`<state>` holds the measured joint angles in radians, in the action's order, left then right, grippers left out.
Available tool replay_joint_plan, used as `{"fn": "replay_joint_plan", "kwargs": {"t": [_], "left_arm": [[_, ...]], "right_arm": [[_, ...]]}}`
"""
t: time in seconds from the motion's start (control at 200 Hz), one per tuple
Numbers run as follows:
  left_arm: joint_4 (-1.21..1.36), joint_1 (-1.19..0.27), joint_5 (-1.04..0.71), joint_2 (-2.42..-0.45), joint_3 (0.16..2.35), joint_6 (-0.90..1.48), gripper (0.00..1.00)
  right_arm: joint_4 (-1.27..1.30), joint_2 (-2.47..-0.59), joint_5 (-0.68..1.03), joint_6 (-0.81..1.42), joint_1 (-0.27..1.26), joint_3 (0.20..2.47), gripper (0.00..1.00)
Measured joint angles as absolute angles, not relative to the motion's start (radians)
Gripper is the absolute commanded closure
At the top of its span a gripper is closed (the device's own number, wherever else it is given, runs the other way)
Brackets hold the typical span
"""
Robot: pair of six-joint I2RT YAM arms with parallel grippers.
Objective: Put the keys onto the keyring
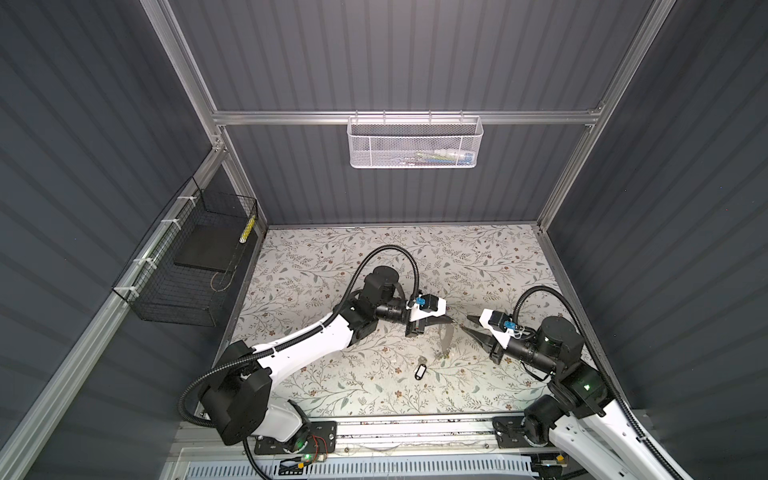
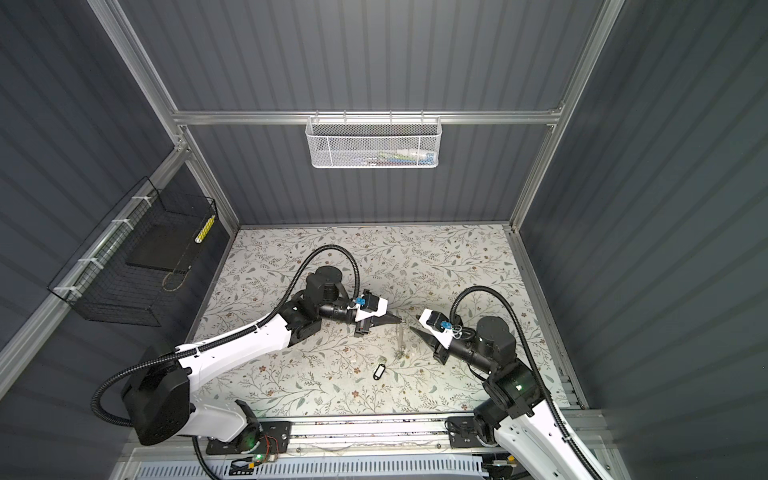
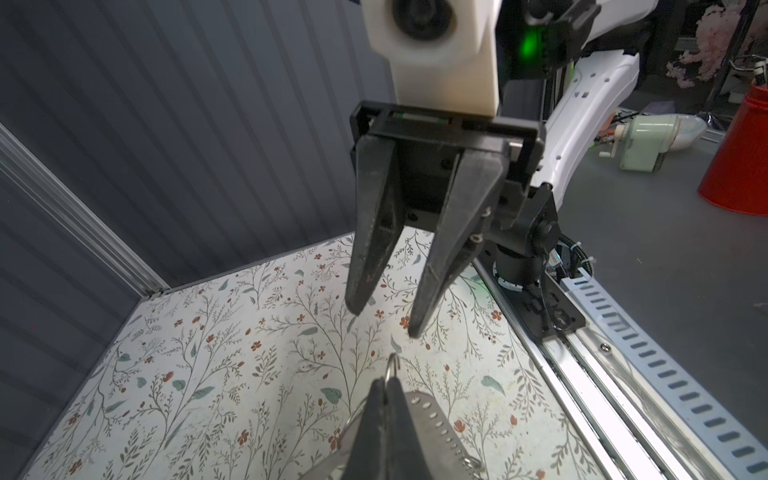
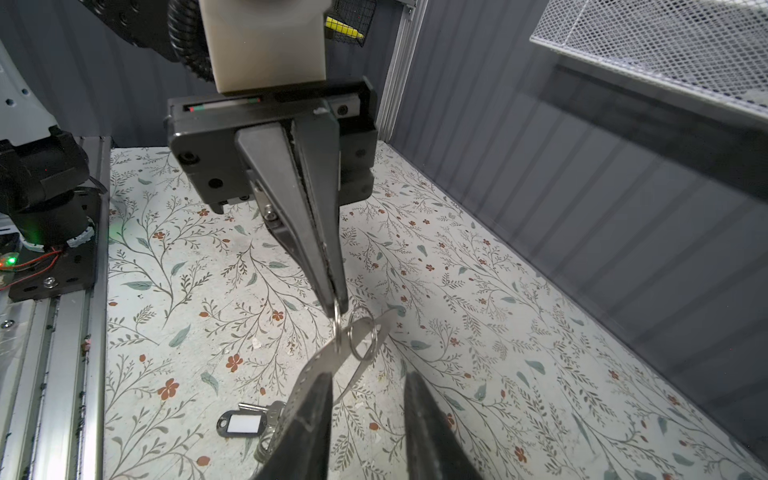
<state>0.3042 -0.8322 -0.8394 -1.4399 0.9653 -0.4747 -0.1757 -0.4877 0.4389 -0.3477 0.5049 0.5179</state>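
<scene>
- Your left gripper (image 4: 338,301) has its jaws pressed together on a small metal ring (image 4: 336,318) at the edge of the keyring (image 4: 320,361). The grey plate hangs down from the fingertips over the floral table (image 1: 332,266). The views do not settle whether its lower end touches the table.
- Pinching one ring leaves a neighbouring ring (image 4: 363,336) free and turned toward the other arm. That looks like the reason for this grip.
- Your right gripper (image 3: 386,322) faces the left one tip to tip, just beside the plate, with its jaws apart and nothing between them. In both top views the two grippers nearly meet over the middle of the table.
- The black-tagged key (image 1: 421,371) lies flat on the table near the hanging plate, on the robot's side of it, and sits on no ring.
- The green-tagged key shows in no view.
- By my judgement, the empty right gripper is placed to take hold of the free ring while the left presents the plate. The black-tagged key is not yet threaded.
</scene>
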Motion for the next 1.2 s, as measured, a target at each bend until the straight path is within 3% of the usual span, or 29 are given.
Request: {"fn": "replay_joint_plan", "kwargs": {"t": [0.55, 0.775, 1.026, 1.196], "left_arm": [[0.646, -0.832, -0.86, -1.426, 0.885, -0.239, 1.0], [0.677, -0.832, -0.87, -1.426, 0.885, -0.219, 1.0], [0.675, -0.832, -0.877, -1.426, 0.885, -0.216, 1.0], [0.674, -0.832, -0.881, -1.426, 0.885, -0.216, 1.0]], "right_arm": [[0.009, -0.538, 0.54, -0.265, 0.505, 0.478, 0.78], [0.078, -0.516, 0.555, -0.235, 0.505, 0.443, 0.79], [0.152, -0.491, 0.554, -0.2, 0.505, 0.411, 0.72], [0.184, -0.48, 0.557, -0.184, 0.505, 0.405, 0.75]]}}
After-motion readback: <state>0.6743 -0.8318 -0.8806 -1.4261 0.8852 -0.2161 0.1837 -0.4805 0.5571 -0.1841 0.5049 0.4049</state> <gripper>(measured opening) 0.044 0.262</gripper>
